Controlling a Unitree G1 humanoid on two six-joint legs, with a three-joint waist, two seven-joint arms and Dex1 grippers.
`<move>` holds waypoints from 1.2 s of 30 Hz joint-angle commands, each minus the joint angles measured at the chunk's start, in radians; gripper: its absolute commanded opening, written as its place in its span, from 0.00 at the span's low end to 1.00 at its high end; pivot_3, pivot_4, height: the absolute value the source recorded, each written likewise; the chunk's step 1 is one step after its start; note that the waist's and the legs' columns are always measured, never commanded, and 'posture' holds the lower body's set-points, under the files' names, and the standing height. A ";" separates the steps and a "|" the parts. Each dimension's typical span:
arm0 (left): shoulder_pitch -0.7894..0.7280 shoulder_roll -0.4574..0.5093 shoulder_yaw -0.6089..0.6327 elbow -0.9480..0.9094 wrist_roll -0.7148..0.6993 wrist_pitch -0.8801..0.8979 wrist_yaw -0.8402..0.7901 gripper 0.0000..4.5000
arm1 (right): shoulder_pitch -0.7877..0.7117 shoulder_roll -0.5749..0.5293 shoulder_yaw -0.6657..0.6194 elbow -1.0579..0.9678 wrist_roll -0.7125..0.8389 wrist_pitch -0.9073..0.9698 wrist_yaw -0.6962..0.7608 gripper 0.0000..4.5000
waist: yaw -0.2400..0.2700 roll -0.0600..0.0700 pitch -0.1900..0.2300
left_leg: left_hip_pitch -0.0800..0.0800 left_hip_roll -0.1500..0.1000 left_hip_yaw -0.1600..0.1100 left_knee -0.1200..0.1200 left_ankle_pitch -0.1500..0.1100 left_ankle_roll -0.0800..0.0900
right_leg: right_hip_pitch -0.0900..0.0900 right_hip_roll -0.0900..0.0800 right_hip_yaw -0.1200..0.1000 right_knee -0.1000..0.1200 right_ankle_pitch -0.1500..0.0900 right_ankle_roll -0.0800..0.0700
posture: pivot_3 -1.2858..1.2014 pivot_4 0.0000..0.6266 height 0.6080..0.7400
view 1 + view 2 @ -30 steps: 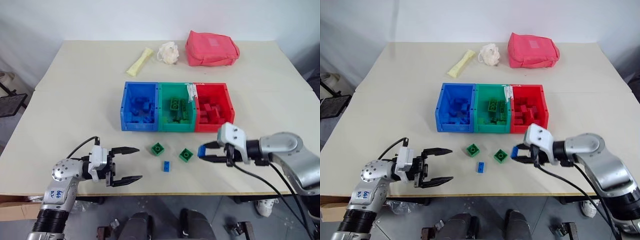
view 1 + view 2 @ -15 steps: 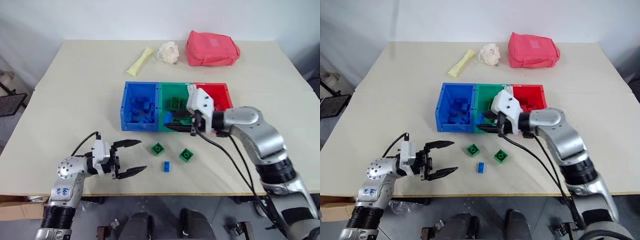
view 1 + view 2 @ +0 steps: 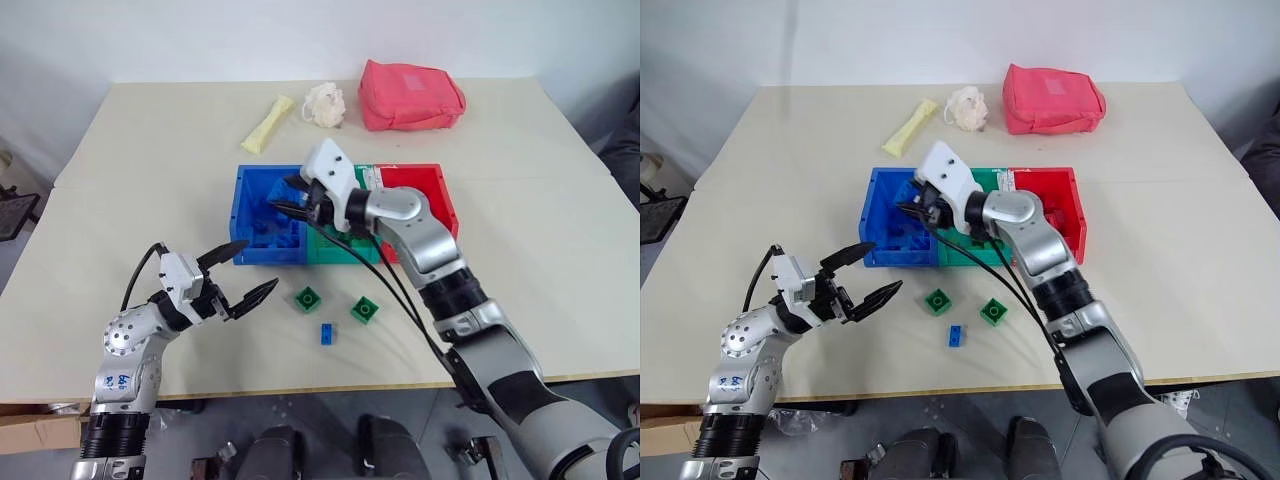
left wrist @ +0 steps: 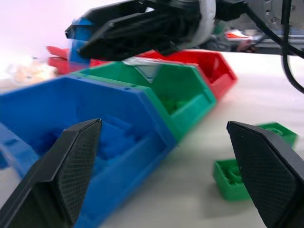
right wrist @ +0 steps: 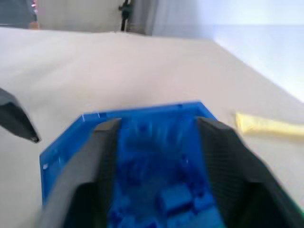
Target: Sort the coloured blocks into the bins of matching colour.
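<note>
You have three joined bins in a row at mid-table: the blue bin (image 3: 258,222) on the left, the green bin (image 3: 338,248) in the middle, the red bin (image 3: 428,192) on the right, each open-topped with bricks of its own colour inside. At six o'clock from the green bin, two square green blocks (image 3: 309,298) (image 3: 366,309) sit flat and apart on the table, hollow undersides up. A small blue block (image 3: 328,333) lies just below, between them.

The right gripper (image 3: 290,195) now hangs over the blue bin (image 3: 250,244) (from beside the loose blocks), its fingers parting; left gripper (image 3: 250,275) lifts slightly.
</note>
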 commanded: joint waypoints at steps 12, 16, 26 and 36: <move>-0.071 0.091 -0.078 0.083 -0.004 -0.057 -0.293 1.00 | 0.277 -0.303 -0.095 -0.446 0.126 0.084 0.256 1.00 | -0.003 0.000 0.000 | 0.000 0.001 0.001 -0.001 0.000 0.000 | 0.002 0.001 -0.001 -0.004 0.000 0.000 | 0.52 0.24 1.00; -0.089 0.115 -0.106 0.134 0.001 -0.068 -0.381 1.00 | 0.360 -0.430 -0.127 -0.566 0.193 0.178 0.335 1.00 | -0.001 0.000 0.000 | 0.000 0.001 0.002 0.000 0.000 0.000 | 0.002 0.000 -0.001 -0.006 0.000 0.000 | 0.52 0.24 1.00; -0.120 0.145 -0.152 0.234 0.023 -0.094 -0.523 1.00 | 0.711 -0.789 -0.279 -0.783 0.268 0.335 0.442 1.00 | 0.027 0.000 0.000 | -0.001 0.002 0.005 0.000 0.000 0.000 | 0.003 -0.001 0.000 -0.012 0.000 0.000 | 0.52 0.24 1.00; -0.129 0.139 -0.154 0.256 0.020 -0.098 -0.541 1.00 | 0.779 -0.814 -0.271 -0.825 0.261 0.368 0.387 1.00 | 0.026 0.000 0.000 | -0.001 0.004 0.006 0.001 0.000 0.000 | 0.004 -0.004 0.002 -0.014 0.000 0.000 | 0.52 0.24 1.00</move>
